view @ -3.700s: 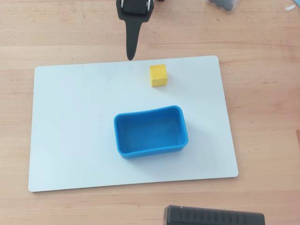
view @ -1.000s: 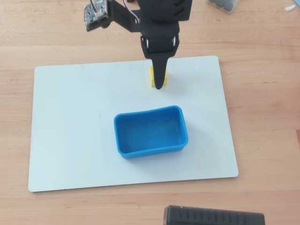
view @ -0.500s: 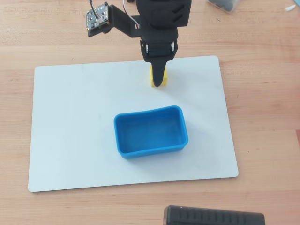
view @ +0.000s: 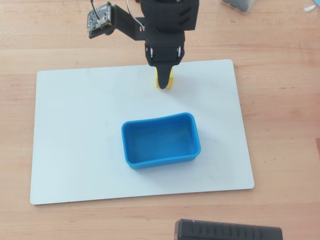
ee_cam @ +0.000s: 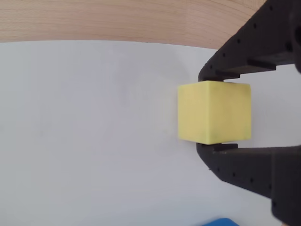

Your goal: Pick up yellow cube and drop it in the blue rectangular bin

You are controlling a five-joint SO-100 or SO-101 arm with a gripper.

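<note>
The yellow cube (view: 171,81) sits at the far middle of the white board, mostly covered by the arm in the overhead view. In the wrist view the cube (ee_cam: 214,111) fills the gap between the two black fingers, which touch its upper and lower faces. My gripper (view: 164,82) (ee_cam: 202,112) is shut on the cube. I cannot tell whether the cube is off the board. The blue rectangular bin (view: 162,160) stands empty at the board's middle, a little nearer than the cube. A sliver of it (ee_cam: 218,222) shows at the wrist view's bottom edge.
The white board (view: 75,125) lies on a wooden table (view: 280,100). A black box (view: 227,231) sits at the near edge. A dark object (view: 240,4) is at the far right. A small camera board (view: 100,19) juts out from the arm.
</note>
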